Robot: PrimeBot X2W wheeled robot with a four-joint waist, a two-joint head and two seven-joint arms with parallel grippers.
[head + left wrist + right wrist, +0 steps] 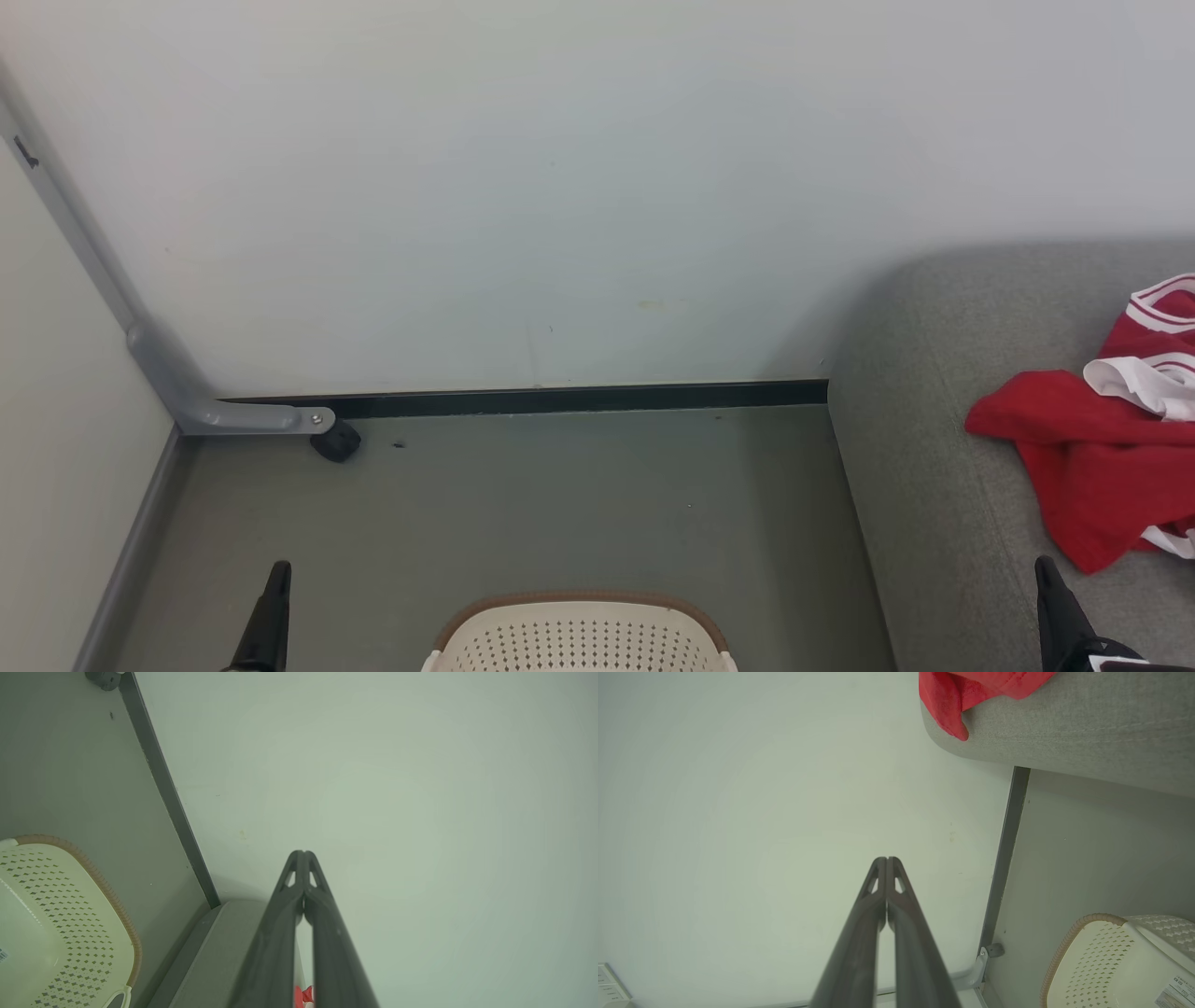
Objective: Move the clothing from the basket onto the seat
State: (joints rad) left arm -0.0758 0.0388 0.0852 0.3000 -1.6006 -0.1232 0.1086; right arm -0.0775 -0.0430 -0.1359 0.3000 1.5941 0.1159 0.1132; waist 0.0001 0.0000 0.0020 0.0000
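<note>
- Right, the clothing (1088,467) lies on the seat (934,485), crumpled in a heap near its left end and cut off by the head view's right edge.
- Handling, my read: thin shiny fabric, so light, limp and likely slippery. Nothing fragile. It'll sag and trail when lifted.
- Grip point, my call: pinch a raised fold or the white striped trim (1158,303), where layers stack. A single flat layer would probably slip out.
- Orientation: bunched, no clean axis. Roughly, it runs from the striped trim at the far side to a red hem at the near side. One red lobe sticks out toward the seat's left end, and white lining (1134,383) shows on top.
- The basket (579,639) sits on the floor (560,504) just left of the seat. Its inside is mostly out of frame, so can't tell if anything's left in it.
- Left claw (302,855): fingers pressed together, holding nothing, pointing at the wall (560,187).
- Right claw (887,861): same, closed and empty. It's near the heap's near hem, apparently not touching.
</note>
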